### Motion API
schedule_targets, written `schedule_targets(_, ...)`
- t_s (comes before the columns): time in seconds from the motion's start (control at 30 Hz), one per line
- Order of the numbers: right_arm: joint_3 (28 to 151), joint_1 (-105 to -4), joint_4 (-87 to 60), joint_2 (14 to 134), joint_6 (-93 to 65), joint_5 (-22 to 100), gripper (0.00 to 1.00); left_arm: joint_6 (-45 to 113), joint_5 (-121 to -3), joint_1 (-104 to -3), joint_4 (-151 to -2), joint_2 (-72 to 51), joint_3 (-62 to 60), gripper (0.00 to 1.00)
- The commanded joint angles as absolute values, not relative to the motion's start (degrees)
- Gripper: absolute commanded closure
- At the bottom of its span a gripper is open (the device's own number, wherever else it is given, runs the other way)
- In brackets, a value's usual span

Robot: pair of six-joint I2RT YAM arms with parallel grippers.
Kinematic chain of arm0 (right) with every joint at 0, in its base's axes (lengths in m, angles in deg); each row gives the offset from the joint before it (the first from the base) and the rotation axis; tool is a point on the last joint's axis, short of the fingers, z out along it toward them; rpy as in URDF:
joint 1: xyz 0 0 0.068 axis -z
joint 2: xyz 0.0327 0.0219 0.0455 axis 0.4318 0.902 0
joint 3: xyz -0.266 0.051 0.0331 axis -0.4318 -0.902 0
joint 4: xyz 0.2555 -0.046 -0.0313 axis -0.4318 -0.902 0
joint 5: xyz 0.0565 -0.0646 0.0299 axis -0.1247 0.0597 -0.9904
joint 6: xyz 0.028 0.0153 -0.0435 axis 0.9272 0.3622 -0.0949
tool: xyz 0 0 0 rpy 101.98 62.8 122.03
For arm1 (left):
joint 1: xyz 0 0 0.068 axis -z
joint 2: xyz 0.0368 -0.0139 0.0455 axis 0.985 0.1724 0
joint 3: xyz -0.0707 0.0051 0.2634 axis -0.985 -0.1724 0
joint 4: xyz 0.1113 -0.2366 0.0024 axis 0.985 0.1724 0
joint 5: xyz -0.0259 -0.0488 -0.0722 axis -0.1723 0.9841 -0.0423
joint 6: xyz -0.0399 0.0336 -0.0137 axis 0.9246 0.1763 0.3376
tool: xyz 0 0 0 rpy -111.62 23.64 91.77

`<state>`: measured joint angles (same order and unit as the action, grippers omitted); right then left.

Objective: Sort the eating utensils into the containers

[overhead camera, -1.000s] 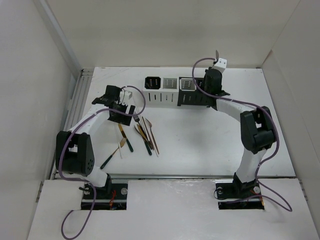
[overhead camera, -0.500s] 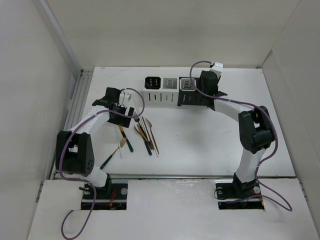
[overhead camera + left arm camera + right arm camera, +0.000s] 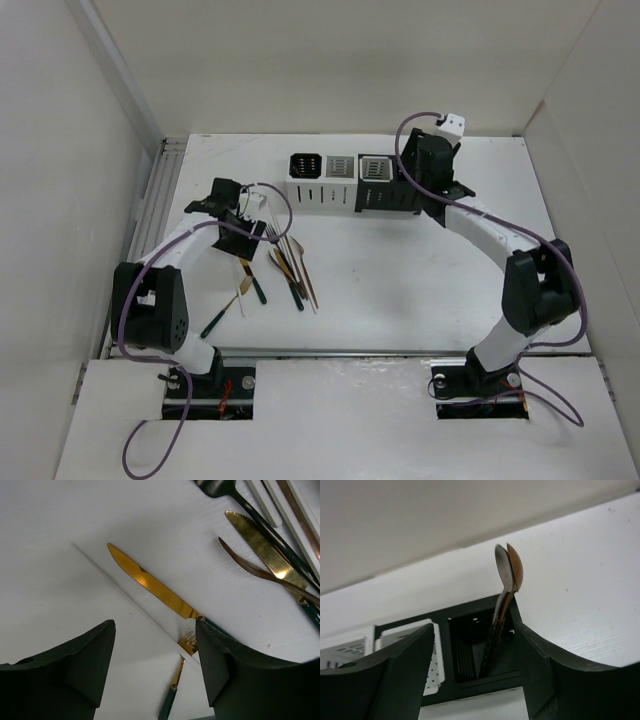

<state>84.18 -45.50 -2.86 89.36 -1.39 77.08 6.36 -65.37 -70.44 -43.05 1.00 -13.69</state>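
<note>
Top external view, containers (image 3: 322, 194) at far centre of desk (image 3: 400, 290), loose utensils (image 3: 290, 263) near left, left end effector (image 3: 155, 626) parted, empty, above gold knife (image 3: 150, 585), right end effector (image 3: 472, 625) wide apart, holding nothing, two spoons (image 3: 508, 567) standing in rightmost black box (image 3: 465, 660)

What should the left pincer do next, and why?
Probably dip down and close on the gold knife. The left pincer is open and empty, hovering just above that knife, which lies flat on the table, not yet in any of the containers.
</note>
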Motion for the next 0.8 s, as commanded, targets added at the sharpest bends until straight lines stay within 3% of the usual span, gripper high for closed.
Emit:
schedule_targets(0.0, 84.89, -47.98, -1.61, 84.04, -5.06, 77.49, 0.3, 3.21, -63.56, -70.58, -39.11, -0.31, -14.51, 0.38)
schedule_targets(0.13, 85.42, -51.15, -1.61, 80.18, -9.29, 79.86, 0.28, 7.95, -68.14, -71.8, -37.8, 6.27, -12.76, 0.38)
schedule_targets(0.2, 85.42, -51.94, -1.61, 78.34, -9.82, 79.87, 0.28, 11.27, -68.14, -73.82, -35.35, 11.8, -10.22, 0.45)
schedule_targets(0.53, 82.08, -53.18, -1.61, 72.52, -10.87, 79.25, 0.28, 13.58, -64.98, -77.17, -35.42, 14.81, -8.79, 0.56)
schedule_targets(0.7, 82.07, -53.71, -1.61, 70.41, -12.8, 79.25, 0.28, 13.58, -63.84, -79.36, -35.42, 21.13, -8.79, 0.83)
schedule_targets(0.73, 82.08, -53.71, -1.61, 69.8, -13.5, 79.25, 0.28, 13.58, -63.05, -79.89, -34.9, 23.23, -8.18, 0.95)
schedule_targets(0.77, 82.08, -53.71, -1.61, 69.28, -13.51, 79.25, 0.28, 13.58, -61.22, -81.38, -34.9, 24.12, -7.13, 1.0)
